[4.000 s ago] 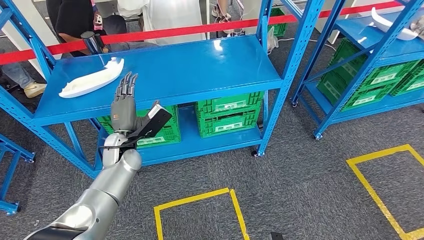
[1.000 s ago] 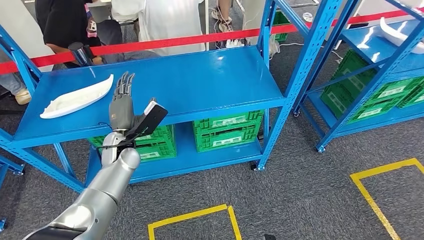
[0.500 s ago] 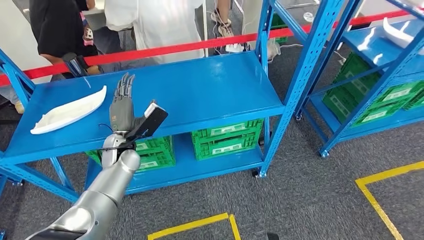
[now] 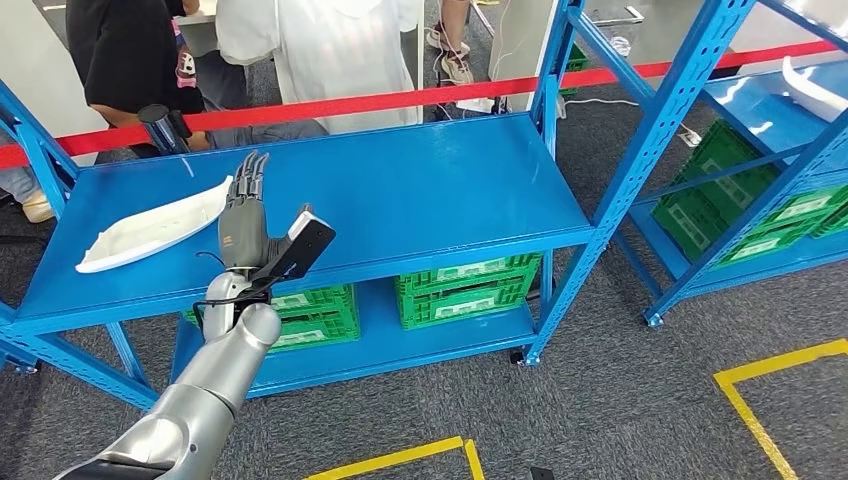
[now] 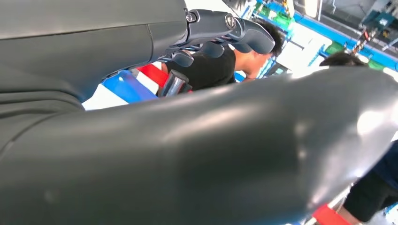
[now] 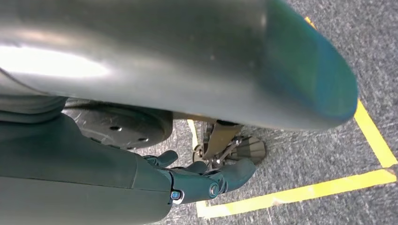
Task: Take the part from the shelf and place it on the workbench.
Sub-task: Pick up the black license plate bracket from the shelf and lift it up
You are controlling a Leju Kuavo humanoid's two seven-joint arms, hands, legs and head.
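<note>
Two hands to log. Left hand [image 4: 245, 225]: fingers [image 4: 247, 172] straight and slightly apart, thumb stuck out to the side, holding nothing; it is raised over the front part of the blue shelf [image 4: 420, 190], fingertips pointing toward the back. In the left wrist view the fingers [image 5: 220, 30] reach out past the thick thumb, bare. Part [image 4: 155, 224]: long, white, boat-shaped, lying flat on the shelf top toward its left end, just beside the left hand and on its left, apart from the fingers as far as the head view lets me judge. Silver left arm [image 4: 205, 385] comes up from the lower left. Right hand [image 6: 197, 180]: hangs low over grey carpet, fingers curled in loosely, nothing between them; whether they fully close I cannot tell. Yellow tape [image 6: 300, 192] runs on the floor under it. Green crates [image 4: 465, 290] sit on the lower level of the shelf. Red barrier [image 4: 400, 98] stretches behind the shelf, and people [image 4: 320, 50] stand past it. Second blue rack [image 4: 760, 110] at right, well apart, carries another white part [image 4: 812, 88] and more green crates.
</note>
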